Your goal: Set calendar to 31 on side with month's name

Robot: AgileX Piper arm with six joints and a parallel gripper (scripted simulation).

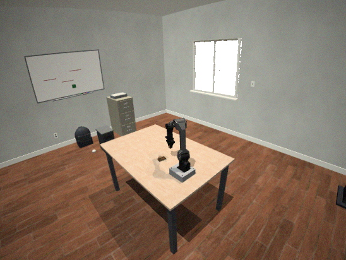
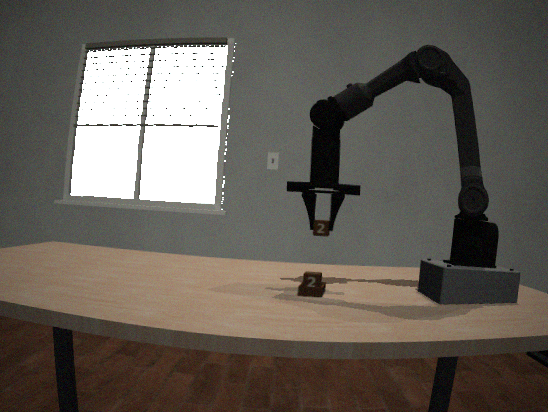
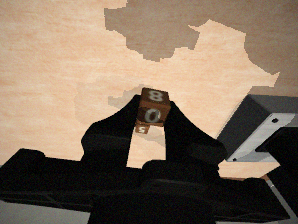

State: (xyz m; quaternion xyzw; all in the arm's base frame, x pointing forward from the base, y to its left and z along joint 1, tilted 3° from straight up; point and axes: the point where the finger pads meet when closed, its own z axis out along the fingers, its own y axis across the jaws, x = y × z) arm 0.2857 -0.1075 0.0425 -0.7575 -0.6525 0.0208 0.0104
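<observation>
My gripper [image 2: 321,226] [image 3: 152,105] [image 1: 170,146] is shut on a brown wooden number cube [image 2: 321,229] [image 3: 153,96] and holds it well above the table. In the exterior view the held cube shows a 2; in the wrist view it shows an 8 and a 0. Below it, a little to the left, the small brown calendar tray [image 2: 320,291] [image 1: 163,159] lies flat on the table with the second cube [image 2: 312,280] standing in it, showing a 2. A small part of that cube [image 3: 142,129] shows under the held cube in the wrist view.
The light wooden table [image 2: 150,285] [image 1: 142,151] carries the arm's grey base [image 2: 467,285] [image 3: 260,125] [image 1: 182,173] to the right of the tray. A filing cabinet [image 1: 122,114] and a bin [image 1: 83,136] stand beyond the table.
</observation>
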